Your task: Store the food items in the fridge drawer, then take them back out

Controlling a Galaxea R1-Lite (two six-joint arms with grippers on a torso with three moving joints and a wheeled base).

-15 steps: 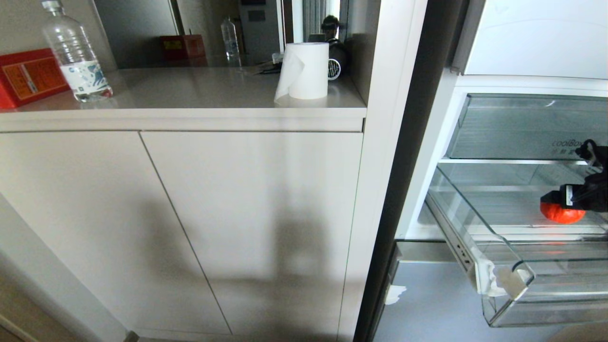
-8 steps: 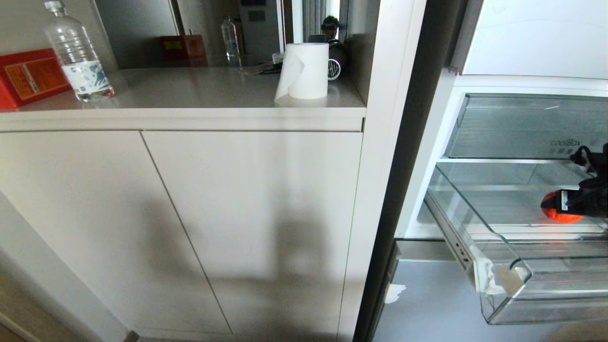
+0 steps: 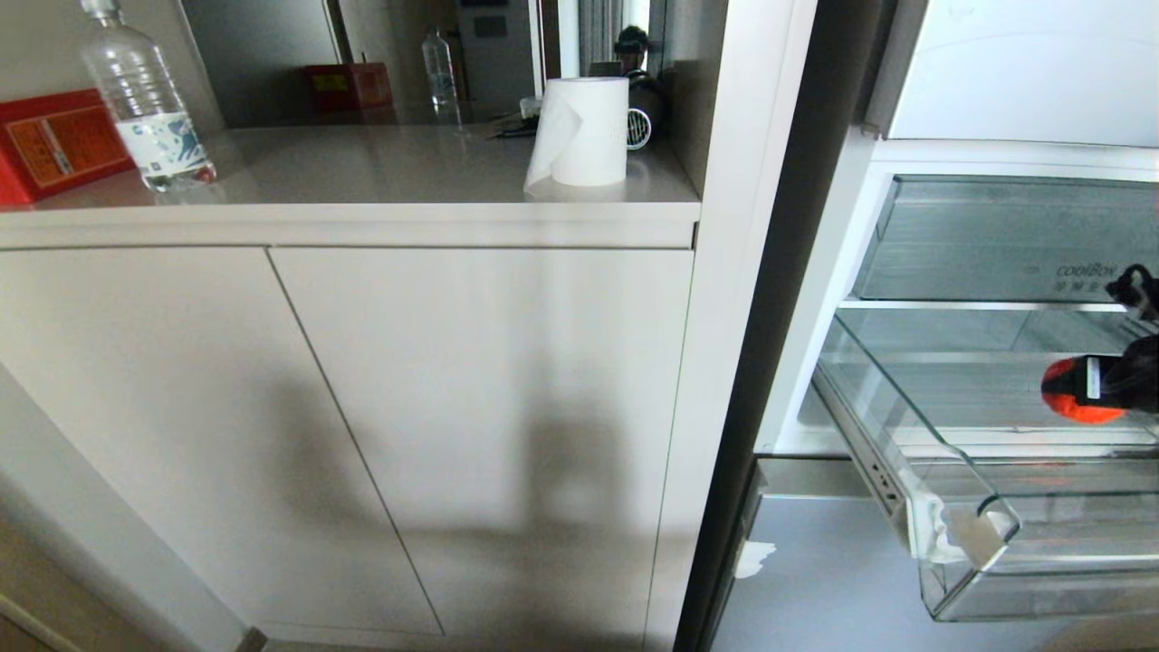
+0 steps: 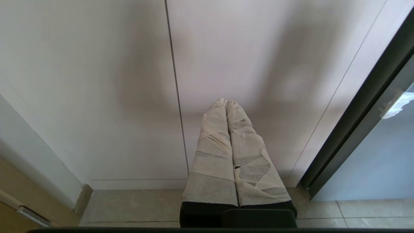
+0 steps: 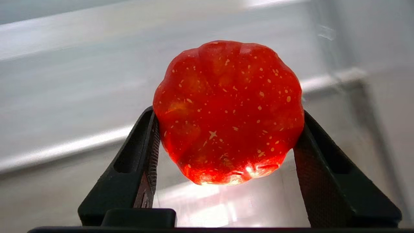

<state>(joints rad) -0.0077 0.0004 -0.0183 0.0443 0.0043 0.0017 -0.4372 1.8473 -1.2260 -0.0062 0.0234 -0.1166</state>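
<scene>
A glossy orange-red food item (image 3: 1067,394) with pale flecks (image 5: 228,111) hangs just over the ribbed floor of the pulled-out clear fridge drawer (image 3: 892,426), at the right edge of the head view. My right gripper (image 3: 1084,389) reaches in from the right and is shut on it. In the right wrist view, this gripper (image 5: 228,115) has its two black fingers pressed against the fruit's opposite sides. My left gripper (image 4: 225,103), its fingers wrapped in pale tape and pressed together, is parked low facing the cabinet doors and holds nothing.
A taller clear bin (image 3: 996,240) sits above the drawer. A grey-blue fridge panel (image 3: 815,580) lies below. Left of the fridge, a counter holds a paper roll (image 3: 584,136), a water bottle (image 3: 145,109) and a red box (image 3: 54,145). White tape (image 3: 942,534) marks the drawer's front corner.
The right gripper's fingers have closed onto the orange-red food item, and gripper and fruit have edged slightly up and to the right. The left arm has kept still.
</scene>
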